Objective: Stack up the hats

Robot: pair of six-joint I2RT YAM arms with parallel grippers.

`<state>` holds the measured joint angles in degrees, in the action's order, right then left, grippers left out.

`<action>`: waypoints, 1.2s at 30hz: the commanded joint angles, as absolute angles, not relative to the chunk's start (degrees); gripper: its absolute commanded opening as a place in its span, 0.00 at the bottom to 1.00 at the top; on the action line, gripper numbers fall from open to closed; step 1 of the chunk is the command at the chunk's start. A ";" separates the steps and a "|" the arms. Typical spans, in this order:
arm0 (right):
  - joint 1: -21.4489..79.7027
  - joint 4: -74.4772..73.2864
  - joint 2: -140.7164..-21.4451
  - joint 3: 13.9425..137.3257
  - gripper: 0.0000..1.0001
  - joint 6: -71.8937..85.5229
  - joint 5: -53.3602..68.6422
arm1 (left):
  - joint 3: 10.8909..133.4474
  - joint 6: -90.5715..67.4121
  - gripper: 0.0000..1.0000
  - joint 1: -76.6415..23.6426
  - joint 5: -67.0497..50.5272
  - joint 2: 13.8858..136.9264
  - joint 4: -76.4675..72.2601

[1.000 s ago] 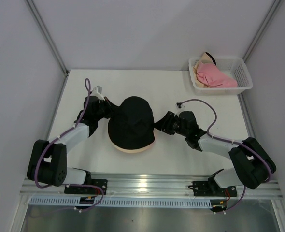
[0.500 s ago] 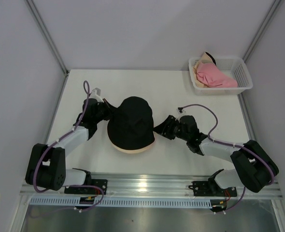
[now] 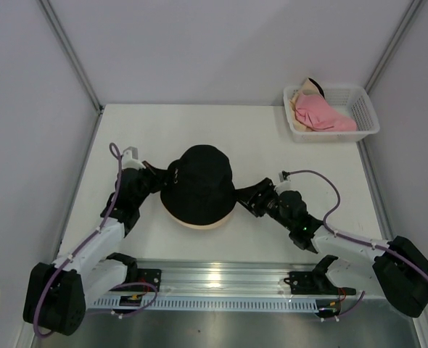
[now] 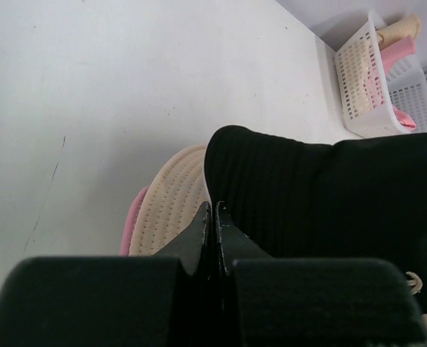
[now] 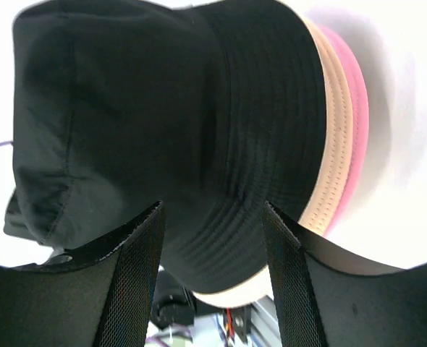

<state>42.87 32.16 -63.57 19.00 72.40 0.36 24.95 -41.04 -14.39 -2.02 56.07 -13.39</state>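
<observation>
I am settling the black hat (image 3: 198,181) over the peach hat (image 3: 199,222) and pink hat (image 5: 360,123), mid-table. My left gripper (image 3: 160,182) is pressing together at its left brim. My right gripper (image 3: 239,195) is standing spread at the right brim. I am aiming for an even downward tug on both sides without dragging the stack sideways.

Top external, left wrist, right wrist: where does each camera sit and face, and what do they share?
Top external: above and behind, looking down on the table; left arm and right arm show.
Left wrist: low over the table, facing the basket; shut left gripper at bottom.
Right wrist: facing the black hat side-on; open right gripper flanks it.
Shared: all show the black hat.
</observation>
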 commanded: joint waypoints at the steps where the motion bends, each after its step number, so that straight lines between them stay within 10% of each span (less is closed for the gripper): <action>1: 43.77 35.07 -63.45 20.57 0.59 74.00 -6.06 | 23.03 -42.54 0.01 -15.21 -0.26 53.62 -14.42; 20: 44.12 35.33 -69.17 20.21 0.53 69.35 -7.65 | 21.88 -42.27 0.01 -15.21 0.09 55.72 -15.11; 32: 43.15 38.50 -76.37 22.59 0.00 67.15 -7.03 | 20.57 -42.63 0.01 -15.29 -0.26 55.90 -14.68; 36: 43.33 36.75 -77.16 22.59 0.00 65.31 -7.64 | 19.17 -43.15 0.01 -15.47 1.74 55.46 -13.80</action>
<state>43.33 35.97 -75.99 21.04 68.14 -5.96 20.69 -42.68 -14.98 -1.06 56.18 -14.48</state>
